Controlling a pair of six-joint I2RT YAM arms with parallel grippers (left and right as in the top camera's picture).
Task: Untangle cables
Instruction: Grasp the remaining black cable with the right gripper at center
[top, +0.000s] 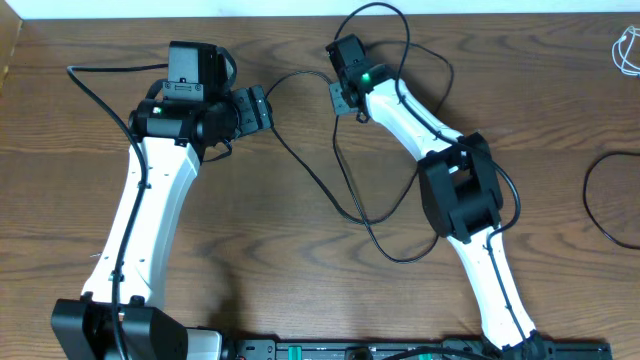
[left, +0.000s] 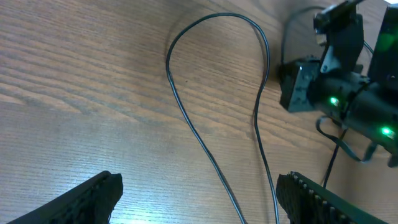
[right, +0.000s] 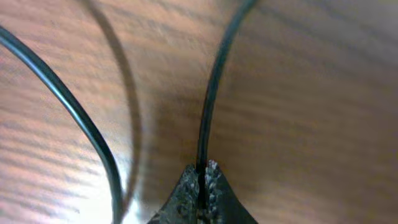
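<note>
The right gripper (right: 200, 186) is pinched shut on a black cable (right: 211, 93), which runs straight up out of the closed fingertips (right: 214, 180) in the right wrist view. Another strand of black cord curves past on the left, lying on the wooden table (right: 323, 93). From overhead, this cable sprawls in big loops across the middle of the table between the two arms, one loop stopping short of the far edge and another sagging toward the near side. The left gripper (left: 199, 182) hangs with its fingers (left: 93, 196) spread wide and nothing between them, above a narrow loop of black cable. A second black cable (top: 600, 200) curls at the right edge, and a white cable (top: 628, 50) sits bunched in the far right corner, both well apart from the grippers
</note>
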